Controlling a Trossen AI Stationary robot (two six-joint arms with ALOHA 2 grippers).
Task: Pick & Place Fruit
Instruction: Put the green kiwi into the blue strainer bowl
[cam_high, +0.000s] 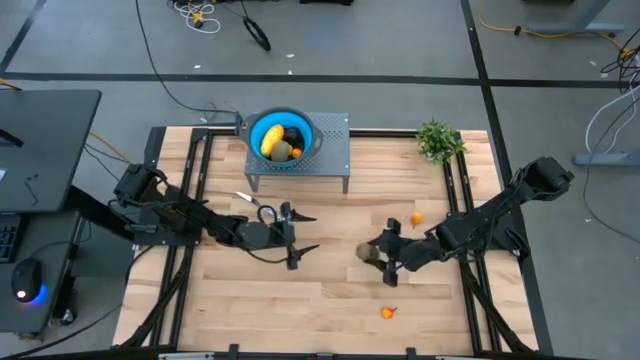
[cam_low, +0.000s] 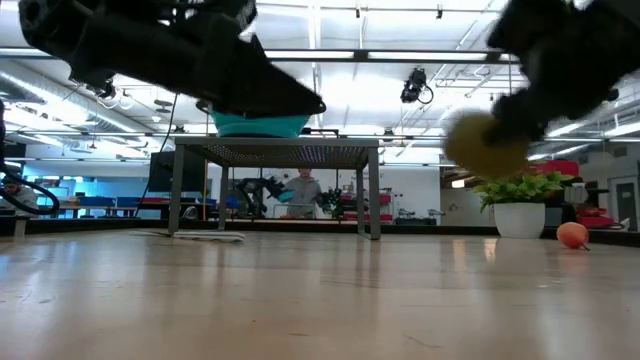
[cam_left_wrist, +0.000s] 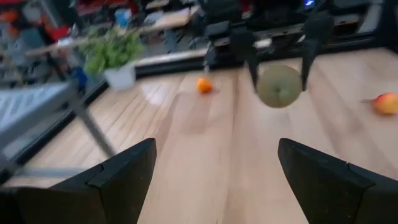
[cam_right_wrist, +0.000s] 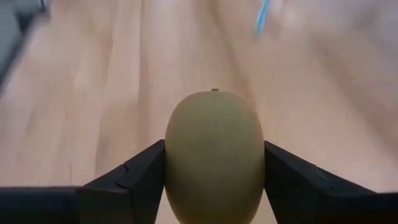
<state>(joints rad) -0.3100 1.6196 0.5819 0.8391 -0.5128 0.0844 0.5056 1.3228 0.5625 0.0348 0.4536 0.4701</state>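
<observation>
Two dark robot arms work over a pale wooden surface (cam_high: 330, 285) in a workshop with a grey floor and loose cables. The right gripper (cam_high: 383, 255), right of the surface's middle, has its jaws closed on an olive-brown oval fruit (cam_right_wrist: 214, 155); the right wrist view shows a finger pressed against each side of it. Seen from table-top height, the fruit hangs clear above the wood.

The left gripper (cam_high: 297, 235) holds left of centre, its jaws spread wide and gripping nothing; the left wrist view looks between them toward the held fruit.

At the far edge stands a small grey metal stand (cam_high: 330, 150) on legs, carrying a blue bowl (cam_high: 255, 128). Inside the bowl lie a yellow oblong fruit (cam_high: 272, 137), a second olive-brown oval (cam_high: 282, 152), a dark ball (cam_high: 293, 134) and a small orange piece (cam_high: 297, 153). Two more orange pieces remain on the wood: one (cam_high: 417, 218) just beyond the right gripper, another (cam_high: 388, 312) nearer the front edge. A green leafy plant (cam_high: 438, 140) in a white pot sits at the far right corner.

A desk with a computer mouse (cam_high: 27, 280) stands left of the surface. Beyond it, the low view takes in a bright hall with ceiling strip lights, distant benches, and a person (cam_low: 301, 190) standing far off.
</observation>
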